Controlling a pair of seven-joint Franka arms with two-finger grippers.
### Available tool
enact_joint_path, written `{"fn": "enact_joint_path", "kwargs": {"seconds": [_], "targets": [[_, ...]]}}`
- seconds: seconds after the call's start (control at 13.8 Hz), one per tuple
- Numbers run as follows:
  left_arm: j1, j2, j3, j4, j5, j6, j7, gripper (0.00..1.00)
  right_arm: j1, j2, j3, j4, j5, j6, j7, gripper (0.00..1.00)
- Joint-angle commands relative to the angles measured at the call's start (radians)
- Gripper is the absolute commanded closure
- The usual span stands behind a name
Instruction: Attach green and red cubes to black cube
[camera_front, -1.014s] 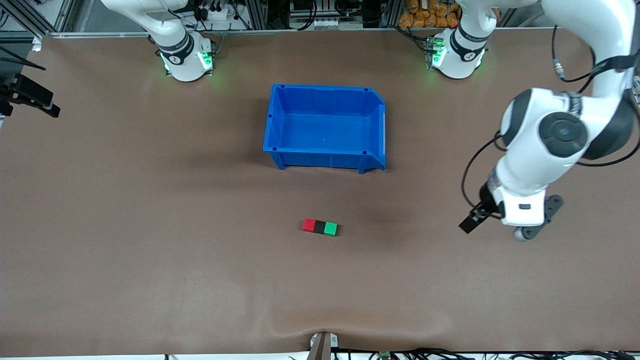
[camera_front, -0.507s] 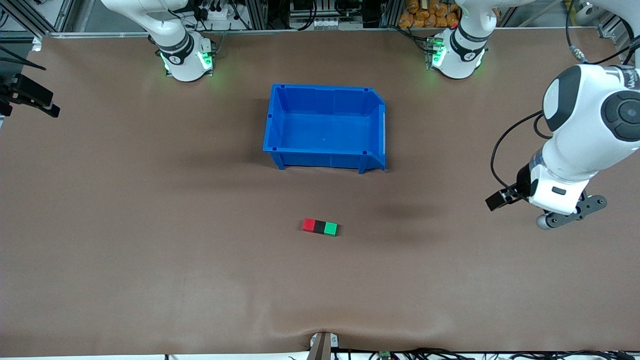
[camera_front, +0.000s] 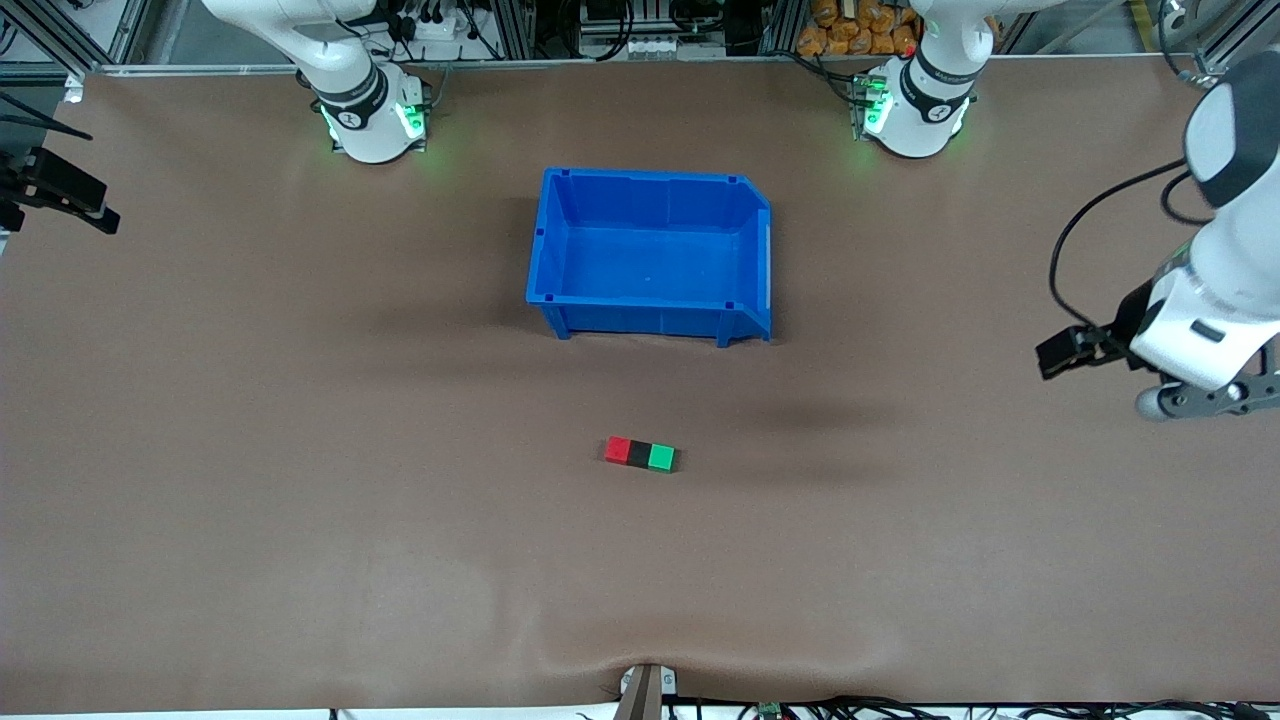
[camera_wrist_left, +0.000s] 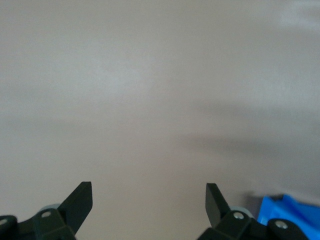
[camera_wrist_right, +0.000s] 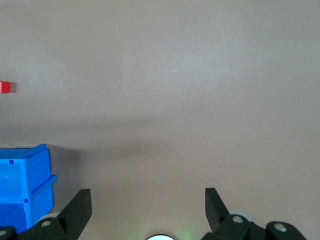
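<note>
Three cubes lie in one touching row on the brown table (camera_front: 300, 520), nearer the front camera than the blue bin (camera_front: 650, 252): the red cube (camera_front: 618, 450) at the end toward the right arm's end of the table, the black cube (camera_front: 639, 454) in the middle, and the green cube (camera_front: 660, 457) at the end toward the left arm's end. Seen from the bin in the front view, the row sits at about 6 o'clock, well apart from it. No gripper touches the cubes.

At about 3 o'clock in the front view, the left gripper (camera_front: 1062, 352) hangs over bare table near the left arm's end, well apart from the cubes. In the left wrist view the left gripper (camera_wrist_left: 148, 200) has its fingers spread wide with nothing between them, and a corner of the bin shows at the edge.

Only partly in the front view, at its far left edge, the right arm waits; its wrist view shows the right gripper (camera_wrist_right: 148, 201) with fingers likewise spread and empty, over bare table beside the bin, and the red cube small in the distance.
</note>
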Motion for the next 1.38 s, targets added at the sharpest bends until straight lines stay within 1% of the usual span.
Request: {"fn": "enact_joint_path", "kwargs": {"seconds": [0.0,0.07,0.14,0.29,0.36,0.65,0.87,1.09,1.3], "targets": [[-0.090,-0.087,0.111,-0.020,-0.035,-0.080,0.090,0.00,-0.010,-0.004,0.009,0.005,-0.006,-0.011,-0.009,0.00],[-0.124,-0.115,0.154,-0.023,-0.047,-0.126,0.148,0.00,-0.010,-0.004,0.009,0.005,-0.006,-0.011,-0.009,0.00],[-0.137,-0.141,0.182,-0.029,-0.064,-0.157,0.194,0.00,-0.010,-0.004,0.009,0.005,-0.006,-0.009,-0.009,0.00],[-0.167,-0.194,0.225,-0.052,-0.073,-0.208,0.274,0.00,-0.010,-0.004,0.009,0.005,-0.004,-0.009,-0.009,0.00],[-0.175,-0.211,0.232,-0.057,-0.073,-0.228,0.285,0.00,-0.010,-0.004,0.009,0.005,-0.004,-0.009,-0.009,0.00],[-0.166,-0.228,0.220,-0.039,-0.076,-0.251,0.276,0.00,-0.010,-0.004,0.009,0.005,0.004,-0.008,-0.009,0.00],[-0.161,-0.230,0.220,-0.032,-0.105,-0.280,0.275,0.00,-0.028,-0.003,0.007,0.005,0.024,-0.006,-0.009,0.00],[-0.132,-0.228,0.223,-0.019,-0.168,-0.294,0.275,0.00,-0.027,-0.003,0.007,0.005,0.025,-0.003,-0.014,0.00],[-0.134,-0.227,0.222,-0.017,-0.160,-0.294,0.264,0.00,-0.024,-0.006,0.009,0.005,0.022,0.000,-0.021,0.00]]}}
